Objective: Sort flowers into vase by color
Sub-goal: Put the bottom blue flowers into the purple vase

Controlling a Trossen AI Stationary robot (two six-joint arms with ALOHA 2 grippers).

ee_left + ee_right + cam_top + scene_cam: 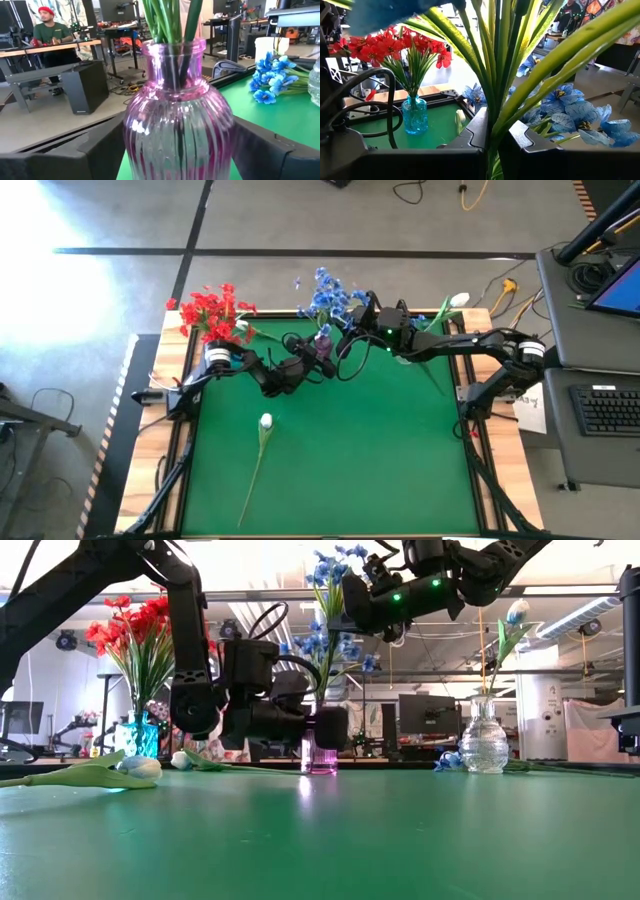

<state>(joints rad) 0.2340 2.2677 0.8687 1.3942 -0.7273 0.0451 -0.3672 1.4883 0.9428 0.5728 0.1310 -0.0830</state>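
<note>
two left gripper [175, 150] fingers flank the pink vase [177, 125].

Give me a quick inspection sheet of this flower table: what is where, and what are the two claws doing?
Surface: green mat on a wooden table.
Job's things: red flowers in a blue vase; blue flowers in a pink vase; a white flower in a clear vase; two more white flowers lying on the mat; a loose blue sprig lying near the clear vase.
Clutter: nothing seen.
Grippers: left gripper open around the pink vase; right gripper shut on the blue flowers' stems above it.
Cables: black loops along both arms; more on the floor.
Surroundings: desks, monitors, a seated person.
</note>
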